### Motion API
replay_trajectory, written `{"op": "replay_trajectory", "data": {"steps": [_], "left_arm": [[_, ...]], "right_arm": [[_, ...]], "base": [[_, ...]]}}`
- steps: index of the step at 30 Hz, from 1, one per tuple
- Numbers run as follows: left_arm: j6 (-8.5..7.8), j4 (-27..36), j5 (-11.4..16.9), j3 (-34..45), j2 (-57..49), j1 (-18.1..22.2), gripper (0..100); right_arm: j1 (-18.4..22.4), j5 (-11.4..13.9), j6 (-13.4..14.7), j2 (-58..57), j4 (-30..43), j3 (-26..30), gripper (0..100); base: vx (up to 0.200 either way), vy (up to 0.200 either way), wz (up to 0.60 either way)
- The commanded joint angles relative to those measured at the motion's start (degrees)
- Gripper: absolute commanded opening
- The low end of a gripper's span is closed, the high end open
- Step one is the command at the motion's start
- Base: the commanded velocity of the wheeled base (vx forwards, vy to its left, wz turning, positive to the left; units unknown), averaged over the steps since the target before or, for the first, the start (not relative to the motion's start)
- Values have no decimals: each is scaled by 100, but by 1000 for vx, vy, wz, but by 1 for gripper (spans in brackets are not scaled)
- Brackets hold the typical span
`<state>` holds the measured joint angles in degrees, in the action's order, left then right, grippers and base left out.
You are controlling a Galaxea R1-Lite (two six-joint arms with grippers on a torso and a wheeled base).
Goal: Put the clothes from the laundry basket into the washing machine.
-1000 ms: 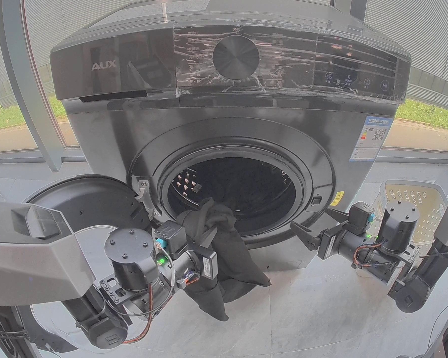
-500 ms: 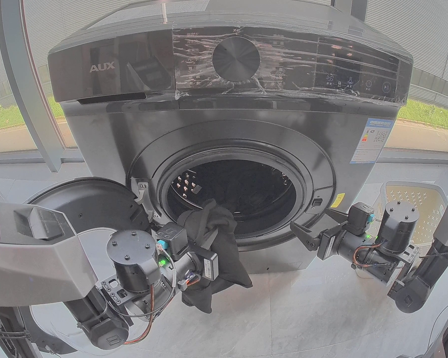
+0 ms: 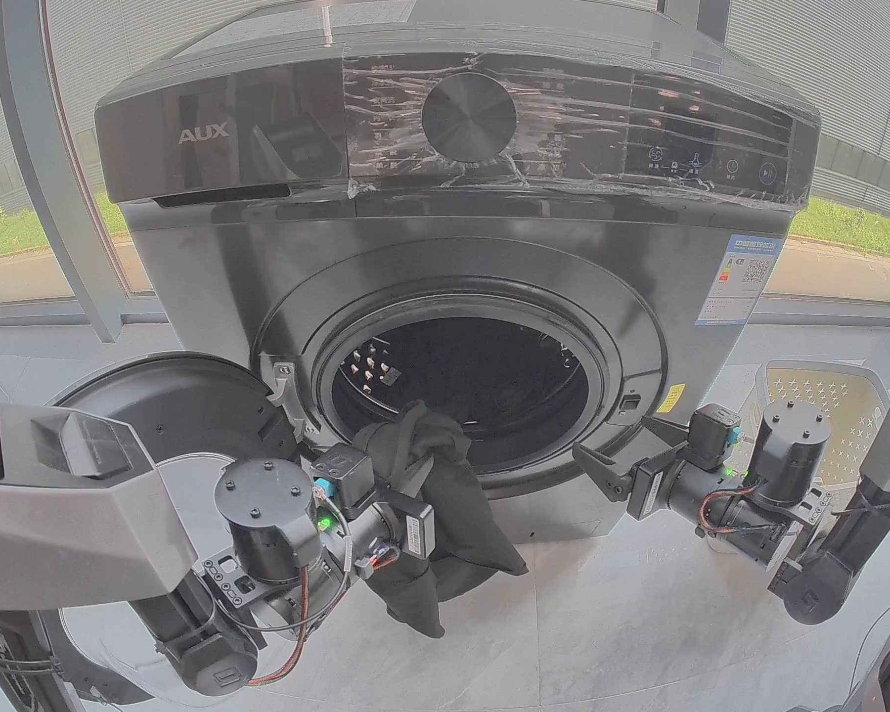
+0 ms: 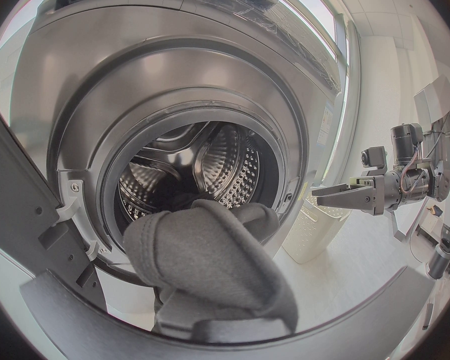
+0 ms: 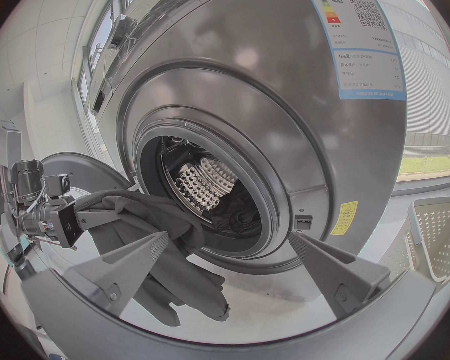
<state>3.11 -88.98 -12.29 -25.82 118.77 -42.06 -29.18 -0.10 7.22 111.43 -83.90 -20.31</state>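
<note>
The dark garment (image 3: 460, 526), apparently clamped in the left gripper (image 3: 423, 472), is held at the washing machine (image 3: 603, 368) opening's lower-left rim. Its hanging bulk could be dropped outside. The right gripper (image 3: 618, 442) fingers are held apart.

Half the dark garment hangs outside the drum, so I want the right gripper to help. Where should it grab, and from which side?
Probably the loose tail of the dark garment, below the left gripper clamping its top. It hangs free before the washing machine, edge toward the open right gripper, so come level from the robot's right.
</note>
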Motion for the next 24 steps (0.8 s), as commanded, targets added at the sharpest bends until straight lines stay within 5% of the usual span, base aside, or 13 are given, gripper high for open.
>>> {"op": "replay_trajectory", "data": {"steps": [1,10,18,22,24], "left_arm": [[6,-23,-10,7,23,-4,0],[6,-23,-10,16,76,-4,0],[6,-23,-10,7,76,-48,0],[32,-23,297,-274,216,-127,0],[-109,-14,394,-565,471,-136,0]], "right_arm": [[-8,1,-1,10,-4,1,100],[-8,1,8,19,-4,1,100],[-17,1,-1,10,-4,1,100],[0,1,-1,-25,-4,-26,100],[0,1,-1,-43,-4,-17,100]], "base": [[0,0,0],[0,0,0],[150,0,0],[0,0,0],[0,0,0]]}}
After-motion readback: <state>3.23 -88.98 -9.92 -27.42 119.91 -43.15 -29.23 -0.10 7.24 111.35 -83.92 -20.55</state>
